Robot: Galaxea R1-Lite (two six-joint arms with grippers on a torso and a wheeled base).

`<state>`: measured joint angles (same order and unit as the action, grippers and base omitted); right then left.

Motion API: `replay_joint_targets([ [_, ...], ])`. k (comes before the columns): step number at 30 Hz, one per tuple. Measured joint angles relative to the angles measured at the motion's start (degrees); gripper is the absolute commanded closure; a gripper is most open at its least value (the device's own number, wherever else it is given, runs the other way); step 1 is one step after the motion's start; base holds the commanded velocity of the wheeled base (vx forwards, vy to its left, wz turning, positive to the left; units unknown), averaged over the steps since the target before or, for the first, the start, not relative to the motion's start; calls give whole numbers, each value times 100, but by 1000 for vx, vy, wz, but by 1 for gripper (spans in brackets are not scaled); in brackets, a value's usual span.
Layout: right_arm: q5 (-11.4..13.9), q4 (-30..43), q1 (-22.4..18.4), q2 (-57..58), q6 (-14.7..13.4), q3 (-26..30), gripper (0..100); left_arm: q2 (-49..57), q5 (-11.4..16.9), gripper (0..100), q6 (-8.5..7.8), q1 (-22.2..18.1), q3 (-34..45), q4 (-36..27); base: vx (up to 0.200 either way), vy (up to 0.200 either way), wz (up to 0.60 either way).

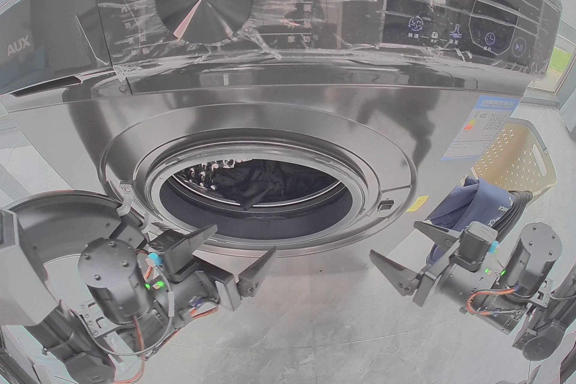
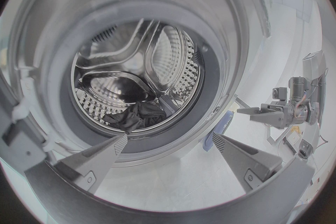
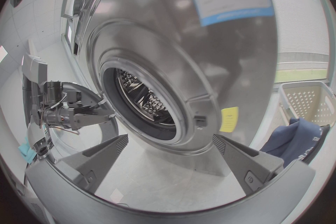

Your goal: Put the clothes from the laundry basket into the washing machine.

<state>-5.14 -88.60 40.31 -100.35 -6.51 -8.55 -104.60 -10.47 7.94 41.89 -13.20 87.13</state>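
The washing machine point(image 1: 288, 103) stands in front of me with its round opening point(image 1: 258, 190) uncovered and its door point(image 1: 54, 223) swung out to the left. A black garment point(image 1: 264, 181) point(image 2: 134, 118) lies in the steel drum near the front. My left gripper point(image 1: 240, 252) point(image 2: 168, 140) hangs open and empty just below and in front of the opening. My right gripper point(image 1: 411, 253) point(image 3: 169, 140) is open and empty too, low at the machine's right front. Behind it a beige laundry basket point(image 1: 522, 157) point(image 3: 308, 98) holds a blue garment point(image 1: 474, 205) point(image 3: 297, 139).
Light grey floor point(image 1: 324, 325) spreads in front of the machine between the two arms. A yellow sticker point(image 3: 229, 119) and a label point(image 1: 486, 124) sit on the machine's right front panel. The open door stands close by the left arm.
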Motion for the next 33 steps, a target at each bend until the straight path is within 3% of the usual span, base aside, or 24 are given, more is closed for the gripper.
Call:
replay_joint_targets([
  [6,-99,13,-250,672,17,500,0,859,-63,0,-171,-85,712,82,-200,0,0],
  [14,-405,422,-580,1475,197,740,0,1725,68,0,-413,-694,1167,-55,-200,0,0],
  [24,-675,1765,-744,2720,361,753,0,3260,145,0,-414,-873,1224,-1797,-140,0,0],
  [33,-744,3747,-1154,4127,378,756,0,5157,156,0,-439,-906,1221,-3961,-178,0,0],
])
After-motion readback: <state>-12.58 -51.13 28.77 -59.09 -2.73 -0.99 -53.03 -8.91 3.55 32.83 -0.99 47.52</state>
